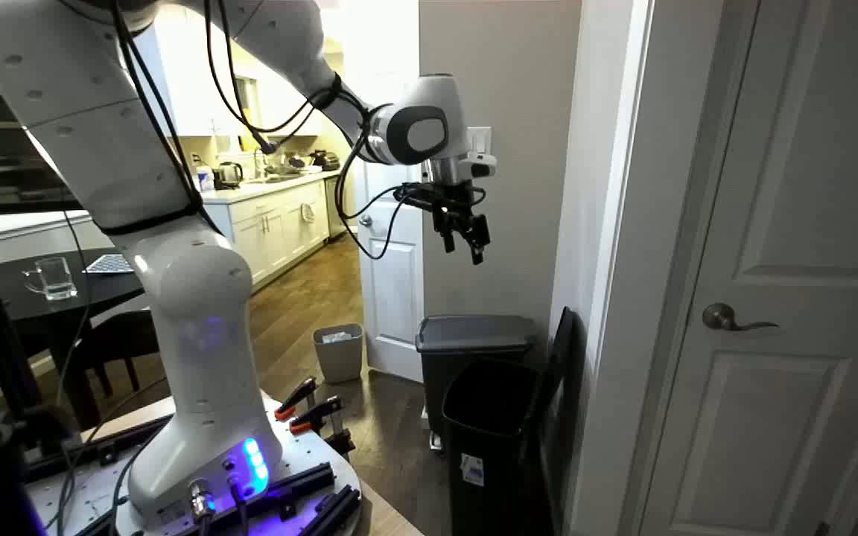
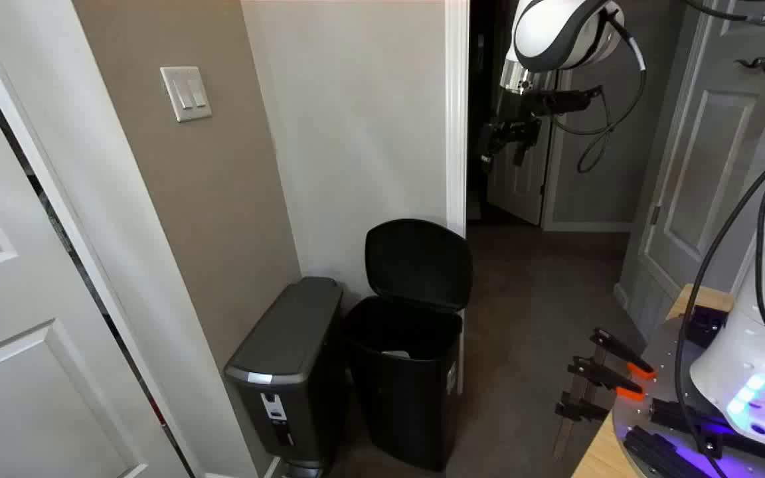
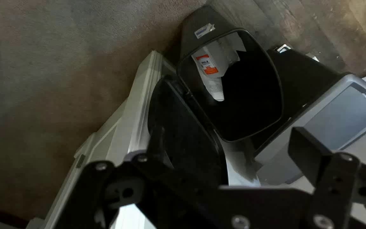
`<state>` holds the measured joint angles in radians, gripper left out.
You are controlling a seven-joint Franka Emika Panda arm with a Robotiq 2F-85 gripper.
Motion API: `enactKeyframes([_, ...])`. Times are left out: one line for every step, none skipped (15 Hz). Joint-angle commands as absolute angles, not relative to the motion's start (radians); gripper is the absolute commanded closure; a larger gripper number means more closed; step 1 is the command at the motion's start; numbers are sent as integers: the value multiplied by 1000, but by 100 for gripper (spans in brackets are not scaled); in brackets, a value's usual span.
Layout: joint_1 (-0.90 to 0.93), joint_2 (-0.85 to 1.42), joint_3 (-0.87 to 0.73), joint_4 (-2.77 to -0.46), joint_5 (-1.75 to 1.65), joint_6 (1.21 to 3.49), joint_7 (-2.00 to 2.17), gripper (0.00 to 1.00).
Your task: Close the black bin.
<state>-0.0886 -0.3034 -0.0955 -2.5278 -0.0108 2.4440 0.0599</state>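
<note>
The black bin [image 1: 474, 465] stands on the floor with its hinged lid [image 1: 561, 346] raised. In an exterior view, the bin [image 2: 399, 405] shows its lid [image 2: 418, 264] standing up against the wall and door trim. In the wrist view, the bin [image 3: 202, 17] is open below me, with a milk container [image 3: 210, 60] and other white trash inside. Its lid [image 3: 181, 124] is tilted back, partly hidden by a finger. My gripper [image 1: 464, 251] is high above the bins, pointing down. It also shows in an exterior view [image 2: 503, 158]. In the wrist view, its fingers [image 3: 229, 136] are apart with nothing between them.
A second dark bin with a shut grey lid [image 1: 477, 333] stands right beside the black bin; it also shows in an exterior view [image 2: 286, 325]. Walls and white trim [image 2: 457, 119] stand close behind. A small light wastebasket [image 1: 339, 357] and table clamps [image 2: 598, 372] are nearby.
</note>
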Motion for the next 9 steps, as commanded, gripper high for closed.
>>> enactKeyframes([-95, -303, -89, -2526, -8, 2442, 58, 0])
enactKeyframes([-95, -303, -89, -2526, -8, 2442, 58, 0])
enactKeyframes([-95, -303, -89, -2526, -8, 2442, 58, 0])
enactKeyframes([-95, -303, -89, -2526, -8, 2442, 58, 0])
enactKeyframes([-95, -303, -89, -2526, -8, 2442, 58, 0])
enactKeyframes([-94, -299, -89, -2532, -11, 2447, 51, 0])
enactKeyframes([-94, -278, -93, -2521, -8, 2453, 44, 0])
enactKeyframes([-93, -256, -99, -2505, -1, 2458, 37, 0])
enactKeyframes([-98, -205, -105, -2474, 0, 2481, 40, 0])
